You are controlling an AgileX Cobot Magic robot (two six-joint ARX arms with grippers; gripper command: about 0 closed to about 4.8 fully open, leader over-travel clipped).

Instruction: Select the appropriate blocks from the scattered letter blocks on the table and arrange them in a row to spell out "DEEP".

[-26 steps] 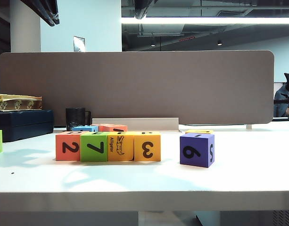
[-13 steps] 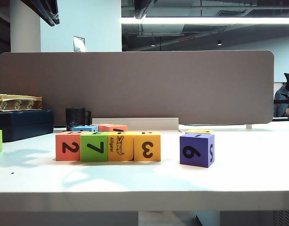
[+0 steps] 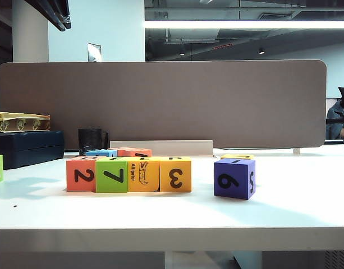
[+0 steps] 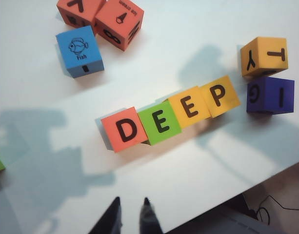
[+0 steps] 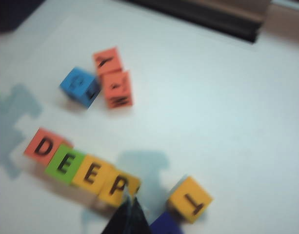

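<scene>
Row of four blocks (image 4: pixel 171 117) touching on the desk (image 3: pixel 306 213), tops spelling DEEP, so task looks done. Left end effector (image 4: pixel 131 214) nearly closed, empty, hovering above; right end effector (image 5: pixel 131 214) closed, empty, above the P block (image 5: pixel 115 187). Versus earlier exterior frames: blocks unmoved, only the shadow in front of the row gone.

The left gripper (image 4: pixel 130 214) is hanging high above the bench (image 4: pixel 198 170), pointing down at it, its two dark fingers (image 4: pixel 111 218) standing close together with only a narrow gap between them and gripping nothing. The right gripper (image 5: pixel 129 214) is also hanging above the bench, its dark fingertips pressed together into a single point and carrying nothing. Only the left arm is showing in the exterior view.
</scene>
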